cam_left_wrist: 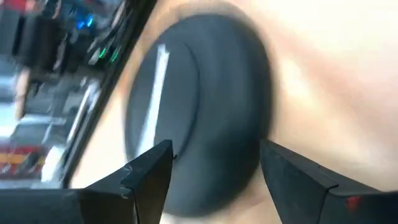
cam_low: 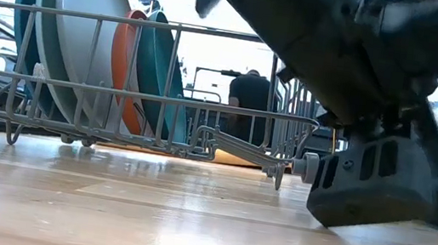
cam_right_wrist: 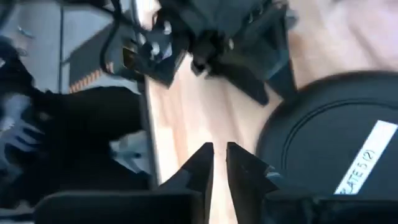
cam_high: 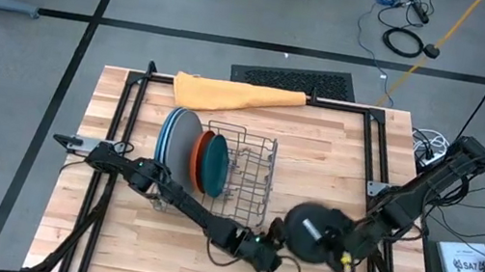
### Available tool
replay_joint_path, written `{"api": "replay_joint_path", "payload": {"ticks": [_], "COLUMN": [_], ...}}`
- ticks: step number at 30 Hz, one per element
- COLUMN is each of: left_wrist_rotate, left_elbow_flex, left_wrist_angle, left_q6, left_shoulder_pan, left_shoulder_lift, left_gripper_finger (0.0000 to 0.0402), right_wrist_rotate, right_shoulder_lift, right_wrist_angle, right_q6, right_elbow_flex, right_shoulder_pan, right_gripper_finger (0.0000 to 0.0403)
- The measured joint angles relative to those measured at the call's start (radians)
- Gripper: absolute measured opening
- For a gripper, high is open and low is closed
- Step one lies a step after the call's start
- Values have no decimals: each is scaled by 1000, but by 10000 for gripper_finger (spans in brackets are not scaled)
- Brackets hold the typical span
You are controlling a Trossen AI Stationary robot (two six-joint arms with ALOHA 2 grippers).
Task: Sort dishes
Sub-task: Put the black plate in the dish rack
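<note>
The black plate (cam_high: 308, 231) with its white stripe lies flat on the wooden surface (cam_high: 336, 161), near the front edge and right of the wire rack (cam_high: 250, 178). The left hand (cam_high: 275, 253) sits at the plate's left rim, its fingers (cam_left_wrist: 149, 171) spread wide on either side of the rim. The right hand (cam_right_wrist: 219, 163) hovers at the plate's right side, fingers nearly together and holding nothing. The grey (cam_high: 182, 136), orange (cam_high: 199, 157) and teal (cam_high: 214, 165) plates stand upright in the rack's left end.
</note>
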Motion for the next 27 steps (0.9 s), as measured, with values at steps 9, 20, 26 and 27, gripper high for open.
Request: {"api": "replay_joint_path", "payload": {"ticks": [9, 20, 26, 27], "left_wrist_rotate": [-17, -52, -51, -50], "left_elbow_flex": [-1, -3, -3, -3], "left_wrist_angle": [-8, 46, 83, 89], "left_q6": [2, 19, 31, 39], "left_shoulder_pan": [7, 16, 50, 57], "left_shoulder_lift": [0, 2, 4, 5], "left_gripper_finger": [241, 241, 242, 242], "right_wrist_rotate": [23, 71, 186, 188], "right_shoulder_lift": [21, 106, 139, 140], "right_wrist_angle": [-39, -180, -528, -557], "right_q6": [28, 112, 433, 472], "right_elbow_flex": [-15, -17, -19, -19], "right_shoulder_pan": [-18, -17, -17, -13], "right_gripper_finger": [125, 231, 216, 209]}}
